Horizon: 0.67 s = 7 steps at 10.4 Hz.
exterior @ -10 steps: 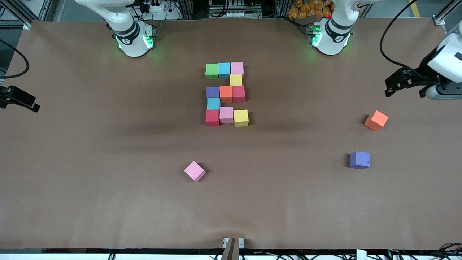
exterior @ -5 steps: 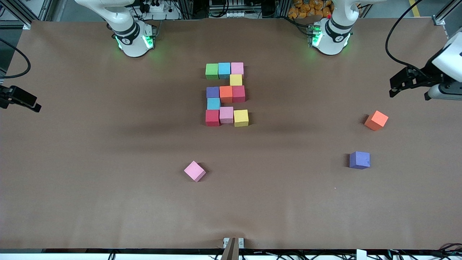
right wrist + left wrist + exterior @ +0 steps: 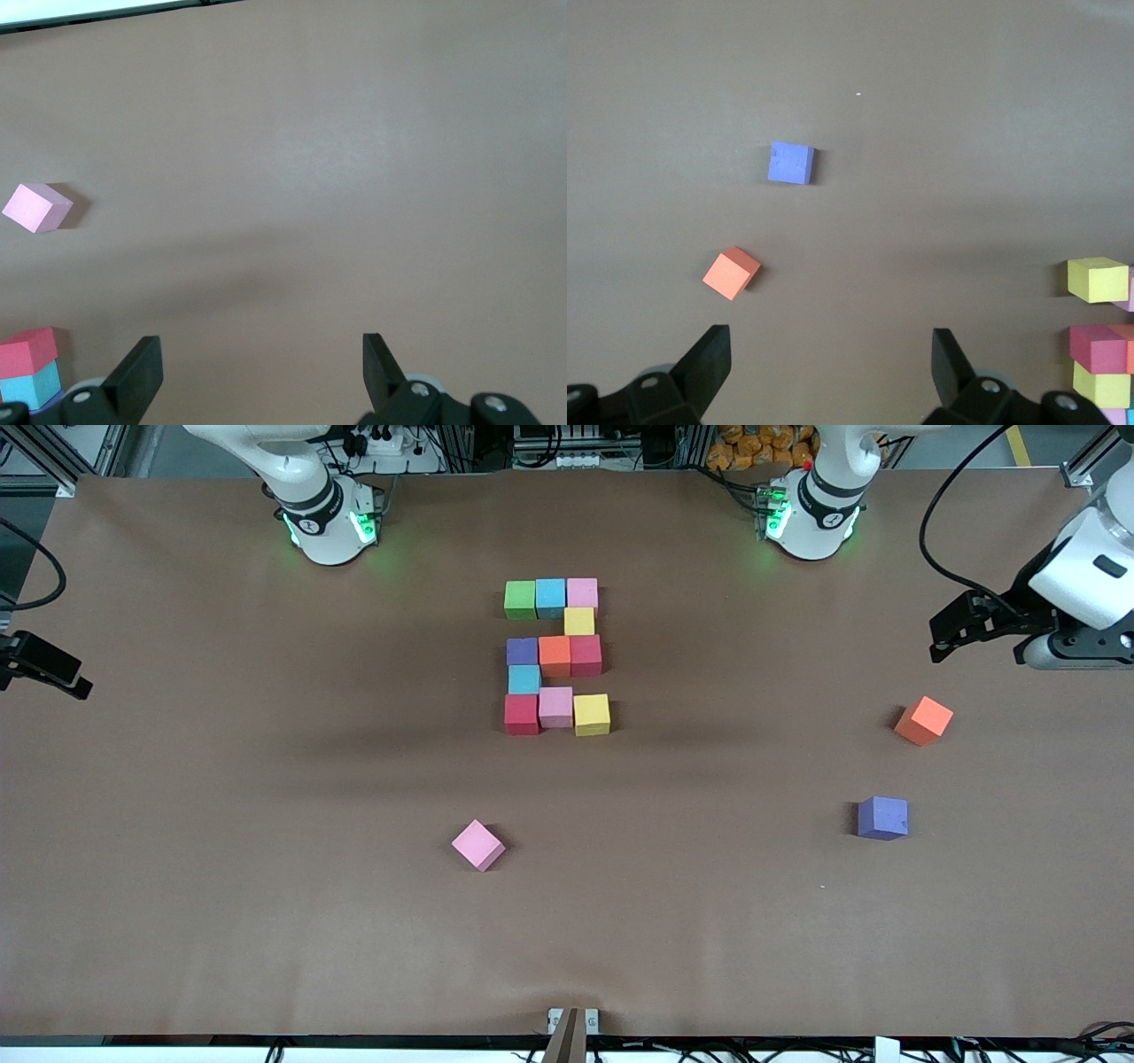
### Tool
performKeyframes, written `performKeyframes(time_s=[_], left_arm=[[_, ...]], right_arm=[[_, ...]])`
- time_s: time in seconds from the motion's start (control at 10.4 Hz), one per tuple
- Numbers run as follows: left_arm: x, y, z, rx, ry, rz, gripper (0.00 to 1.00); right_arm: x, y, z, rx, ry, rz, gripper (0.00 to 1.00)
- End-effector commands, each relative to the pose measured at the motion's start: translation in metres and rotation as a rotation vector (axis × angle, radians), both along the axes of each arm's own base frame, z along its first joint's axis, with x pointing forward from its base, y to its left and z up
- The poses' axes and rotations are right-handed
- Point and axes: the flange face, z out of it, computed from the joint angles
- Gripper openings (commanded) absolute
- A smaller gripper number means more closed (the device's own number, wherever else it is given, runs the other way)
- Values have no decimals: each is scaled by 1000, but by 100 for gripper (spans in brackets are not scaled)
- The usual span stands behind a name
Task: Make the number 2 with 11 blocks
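Note:
The number 2 [image 3: 556, 657] lies in the table's middle, made of several blocks in five rows: green, light blue and pink; yellow; purple, orange and red; light blue; red, pink and yellow [image 3: 592, 714]. Three loose blocks lie apart: a pink one [image 3: 478, 845], an orange one [image 3: 923, 720] and a purple one [image 3: 882, 817]. My left gripper [image 3: 946, 636] hangs open and empty over the left arm's end, close to the orange block [image 3: 731, 273] and purple block [image 3: 790, 164]. My right gripper [image 3: 62, 669] waits open and empty at the right arm's end.
The brown mat [image 3: 266, 868] covers the whole table. The two arm bases [image 3: 326, 518] stand at its edge farthest from the front camera. A small bracket [image 3: 572, 1020] sits at the edge nearest to it.
The left gripper has swung a little outward and back toward the table's middle. The right gripper has drifted slightly toward its edge. No block has moved.

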Motion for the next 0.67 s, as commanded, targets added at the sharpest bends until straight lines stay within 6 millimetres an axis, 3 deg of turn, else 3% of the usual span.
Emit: performKeyframes(time_s=[0.0,0.57], left_arm=[[-6,-3,10,-14,4,32,100],[-6,-1,12,-23,4,47,100]], right_arm=[[-1,2,6,12,-3,-2,100],[0,3,5,12,-2,0,100]])
